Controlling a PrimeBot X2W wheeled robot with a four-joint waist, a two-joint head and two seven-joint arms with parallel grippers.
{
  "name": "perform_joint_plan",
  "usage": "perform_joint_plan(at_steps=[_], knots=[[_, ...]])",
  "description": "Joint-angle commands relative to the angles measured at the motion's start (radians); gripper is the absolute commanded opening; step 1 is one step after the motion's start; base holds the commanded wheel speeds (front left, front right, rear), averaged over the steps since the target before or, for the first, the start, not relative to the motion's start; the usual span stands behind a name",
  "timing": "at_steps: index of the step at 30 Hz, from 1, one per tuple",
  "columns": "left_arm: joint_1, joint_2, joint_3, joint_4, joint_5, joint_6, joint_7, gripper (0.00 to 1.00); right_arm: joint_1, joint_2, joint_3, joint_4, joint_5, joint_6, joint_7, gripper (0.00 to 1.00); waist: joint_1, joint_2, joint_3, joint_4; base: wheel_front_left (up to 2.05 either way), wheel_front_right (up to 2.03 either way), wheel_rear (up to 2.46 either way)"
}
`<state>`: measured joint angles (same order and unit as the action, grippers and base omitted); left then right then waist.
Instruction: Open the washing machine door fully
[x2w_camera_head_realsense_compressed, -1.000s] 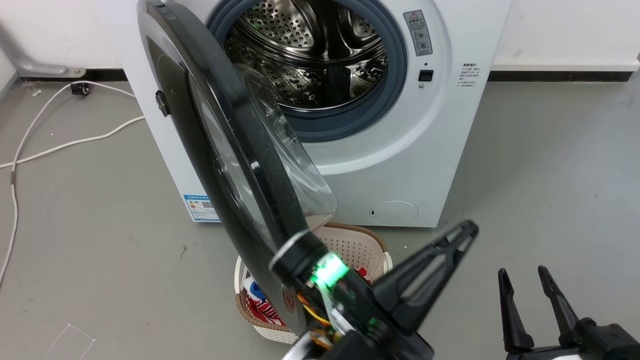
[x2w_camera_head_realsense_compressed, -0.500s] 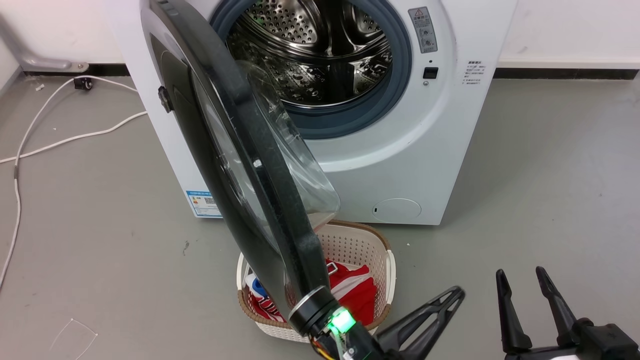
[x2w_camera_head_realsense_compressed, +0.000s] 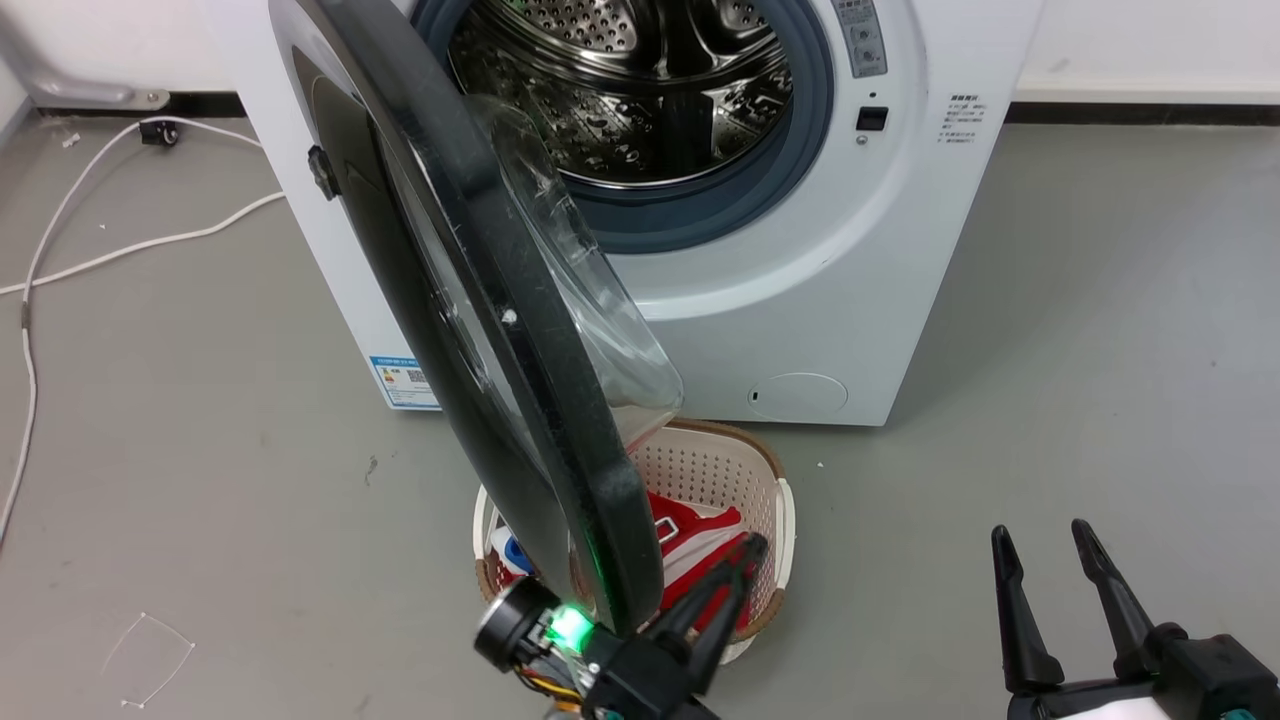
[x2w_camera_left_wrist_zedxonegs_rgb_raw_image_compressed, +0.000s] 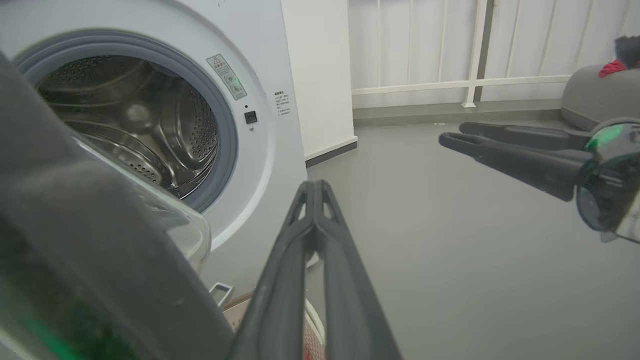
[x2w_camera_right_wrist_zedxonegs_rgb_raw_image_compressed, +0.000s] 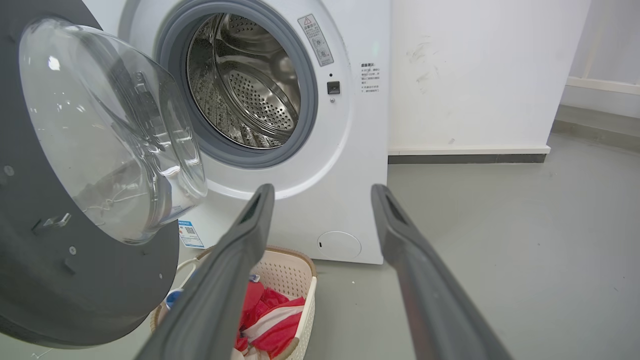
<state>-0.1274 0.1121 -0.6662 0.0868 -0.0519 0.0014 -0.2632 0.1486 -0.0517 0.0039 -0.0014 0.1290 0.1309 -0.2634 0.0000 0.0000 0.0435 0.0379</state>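
- The washing machine (x2w_camera_head_realsense_compressed: 800, 300) stands at 12 o'clock in the head view. Its round mouth is open to see, and the shiny drum (x2w_camera_head_realsense_compressed: 640, 90) inside looks empty.
- The washing machine door (x2w_camera_head_realsense_compressed: 530, 380) is off its catch and swung out. It hangs from the machine's 9 o'clock side and sticks out toward the robot. Its thin edge runs from 11 o'clock down to 6 o'clock.
- So I think the first part is done: the door is open about half way.
- What is left, I think, is to swing it more toward 9 o'clock until it will go no further.
- The left gripper (x2w_camera_head_realsense_compressed: 752, 548) is at 6 o'clock, just beside the door's low edge, on its 3 o'clock side. Its two fingers are pressed together at the tips with nothing between them. I cannot tell if it touches the door.
- The right gripper (x2w_camera_head_realsense_compressed: 1040, 535) is at 4 o'clock, well apart from the door. Its fingers are spread with a wide gap and hold nothing.
- A basket (x2w_camera_head_realsense_compressed: 786, 520) sits on the floor at 6 o'clock, just in front of the machine and under the door. It has red clothes (x2w_camera_head_realsense_compressed: 685, 525) in it.
- Count: one washing machine, one door, one drum, two grippers and one basket.
- Also one blue sticker (x2w_camera_head_realsense_compressed: 400, 382), one round cap (x2w_camera_head_realsense_compressed: 797, 395), and at least two white cables (x2w_camera_head_realsense_compressed: 150, 245) on the floor at 9 o'clock.
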Motion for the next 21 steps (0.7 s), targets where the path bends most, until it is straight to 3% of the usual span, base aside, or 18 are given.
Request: perform_joint_plan(at_steps=[1,12,21], knots=[[-0.002,0.001,0.012,0.005,-0.006,0.007,-0.002,0.0,-0.009,0.003,-0.002,0.0,-0.008,0.0,-0.002,1.0,0.0,0.0,0.005,0.001,0.0,0.0,0.0],[0.017,0.012,0.125,0.009,-0.015,0.043,0.001,0.0,-0.01,0.003,-0.01,0.008,-0.001,0.0,-0.002,1.0,0.0,0.0,0.017,0.039,0.0,0.0,0.0],[0.057,0.021,0.154,-0.003,-0.008,0.044,0.001,0.0,0.001,0.003,-0.011,0.009,0.017,0.0,-0.002,1.0,0.0,0.0,0.007,0.124,0.0,0.0,0.0]])
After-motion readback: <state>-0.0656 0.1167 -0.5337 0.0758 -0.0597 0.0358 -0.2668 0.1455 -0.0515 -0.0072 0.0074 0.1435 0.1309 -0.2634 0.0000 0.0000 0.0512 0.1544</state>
